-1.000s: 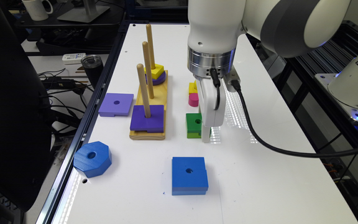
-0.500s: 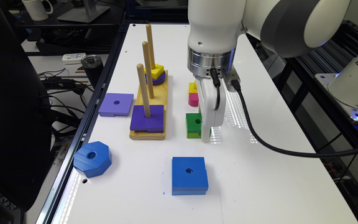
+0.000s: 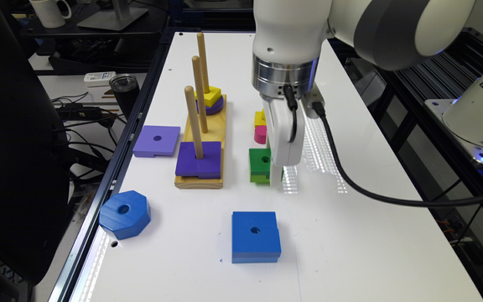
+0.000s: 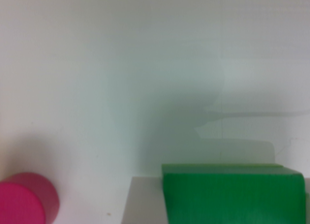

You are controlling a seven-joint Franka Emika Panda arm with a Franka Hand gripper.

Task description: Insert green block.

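— Green block: where do you see it?

— You have it gripped just above the white surface, between the wooden peg base and the end effector, whose white body comes down against the block's side toward the exterior view's right. Its centre hole faces up.

— Can you tell whether the end effector is spread or pinching?

— It is pinching; the wrist view shows the block close up, blurred. A pink cylinder sits just behind the block, and a blue square block lies well apart in front.
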